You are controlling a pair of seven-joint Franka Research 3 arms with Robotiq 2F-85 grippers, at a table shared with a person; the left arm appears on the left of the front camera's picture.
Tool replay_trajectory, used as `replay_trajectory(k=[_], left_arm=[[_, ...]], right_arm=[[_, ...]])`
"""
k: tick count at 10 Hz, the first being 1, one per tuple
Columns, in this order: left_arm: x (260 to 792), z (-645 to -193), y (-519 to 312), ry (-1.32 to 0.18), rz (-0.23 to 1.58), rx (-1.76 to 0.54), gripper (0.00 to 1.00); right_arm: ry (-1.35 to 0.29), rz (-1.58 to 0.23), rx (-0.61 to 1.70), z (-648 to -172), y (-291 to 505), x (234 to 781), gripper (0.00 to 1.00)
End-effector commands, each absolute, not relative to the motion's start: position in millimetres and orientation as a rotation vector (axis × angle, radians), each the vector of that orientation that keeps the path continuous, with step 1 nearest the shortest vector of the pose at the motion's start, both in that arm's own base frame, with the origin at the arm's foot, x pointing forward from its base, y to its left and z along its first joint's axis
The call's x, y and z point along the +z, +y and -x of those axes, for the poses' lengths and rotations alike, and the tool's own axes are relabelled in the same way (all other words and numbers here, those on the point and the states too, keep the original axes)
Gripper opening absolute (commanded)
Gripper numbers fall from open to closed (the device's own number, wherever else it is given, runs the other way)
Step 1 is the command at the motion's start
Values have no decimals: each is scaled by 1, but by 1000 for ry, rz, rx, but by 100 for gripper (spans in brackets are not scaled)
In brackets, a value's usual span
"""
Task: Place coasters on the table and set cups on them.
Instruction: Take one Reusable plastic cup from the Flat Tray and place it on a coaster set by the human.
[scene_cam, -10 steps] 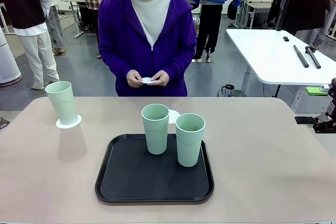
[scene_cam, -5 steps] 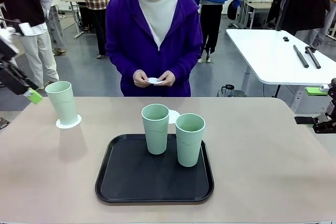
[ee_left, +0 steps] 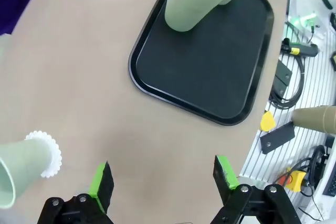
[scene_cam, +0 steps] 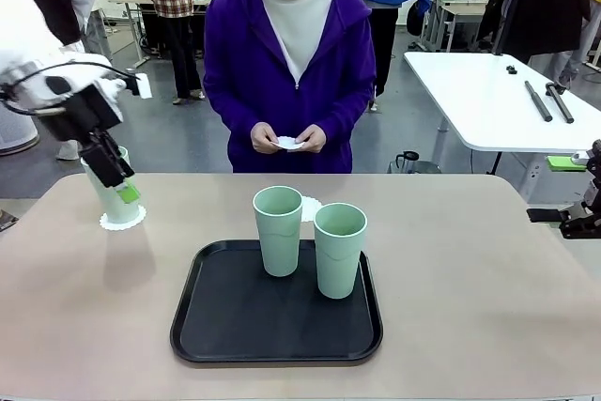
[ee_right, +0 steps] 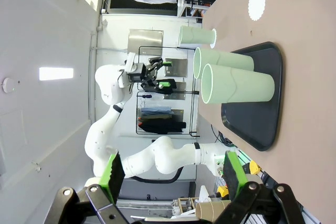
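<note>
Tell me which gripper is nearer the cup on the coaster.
Left. The left gripper hovers open just beside that cup; the right gripper sits far off, beyond the tray.

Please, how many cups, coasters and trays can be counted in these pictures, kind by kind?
Cups: 3
Coasters: 3 (one is held in the person's hands)
Tray: 1
Total: 7

The left fingers (scene_cam: 127, 193) cover part of the far-left cup (scene_cam: 103, 198).
</note>
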State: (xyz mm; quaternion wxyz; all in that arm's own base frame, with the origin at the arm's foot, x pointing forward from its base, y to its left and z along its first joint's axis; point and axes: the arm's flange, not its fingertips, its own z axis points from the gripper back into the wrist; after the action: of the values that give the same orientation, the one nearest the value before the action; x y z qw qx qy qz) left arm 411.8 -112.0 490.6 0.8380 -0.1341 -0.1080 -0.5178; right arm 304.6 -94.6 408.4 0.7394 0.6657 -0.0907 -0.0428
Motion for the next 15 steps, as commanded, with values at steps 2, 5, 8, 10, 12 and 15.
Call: replay_trajectory(k=[2,5,8,10,12,15], left_arm=[[475,-445,-132,-165,257,-1115,100],[464,-446,-132,-162,290,-1121,100],[464,-446,-132,-162,290,-1121,100],[444,-447,-123,-257,473,-1202,100],[431,-445,-116,-488,724,-1270,100],[407,-443,-113,-758,1012,-1296,100]], right_arm=[[-211,-1470,-83,-306,-95,408,100],[-211,-1470,-83,-306,-95,408,100],[-211,-1470,-83,-306,-95,408,100],[-211,-1470,-83,-306,-95,408,100],[-211,-1470,-83,-306,-95,408,100],[-211,-1470,-83,-306,-95,408,100]])
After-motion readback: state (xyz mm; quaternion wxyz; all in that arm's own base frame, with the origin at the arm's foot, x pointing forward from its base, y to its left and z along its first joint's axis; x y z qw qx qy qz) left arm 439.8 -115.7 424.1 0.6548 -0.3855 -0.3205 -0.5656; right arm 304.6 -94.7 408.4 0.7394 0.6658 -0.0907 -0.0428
